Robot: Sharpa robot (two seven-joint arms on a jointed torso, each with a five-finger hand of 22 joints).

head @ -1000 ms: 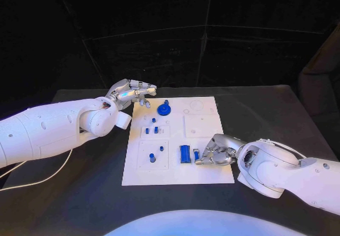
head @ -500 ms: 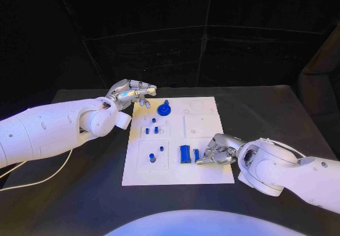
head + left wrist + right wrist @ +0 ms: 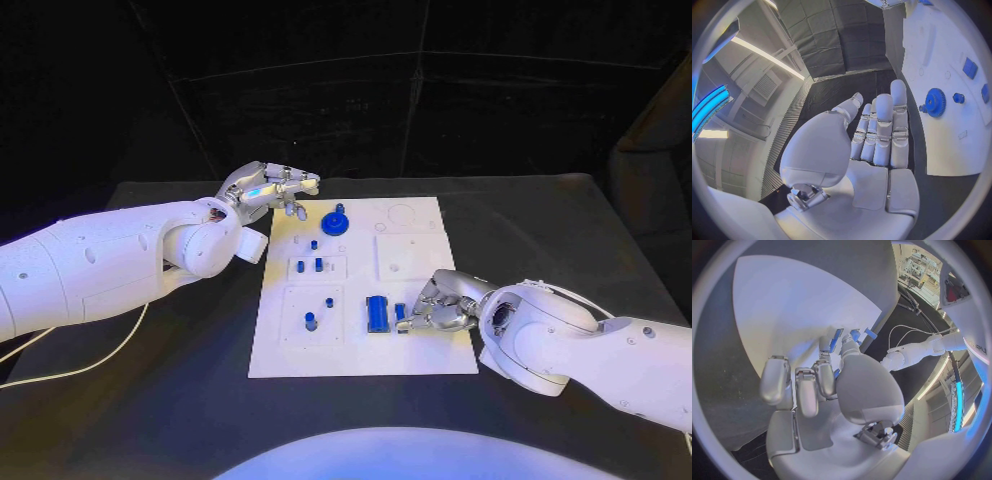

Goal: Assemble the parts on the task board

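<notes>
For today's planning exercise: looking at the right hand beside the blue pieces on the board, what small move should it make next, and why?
Probably let go of the small blue part. The right hand sits low on the task board, fingertips at that part beside the longer blue block, but a firm hold isn't visible. The left hand waits open.

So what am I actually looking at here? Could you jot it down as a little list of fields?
Surface: black table
Task board: white plate in the middle of the table
Parts: small blue pieces on the board, among them a blue gear and a long blue block
Left hand: raised beside the board's far corner, fingers straight, holding nothing
Right hand: fingers down at a small blue piece beside the block; whether it grips it is unclear
</notes>
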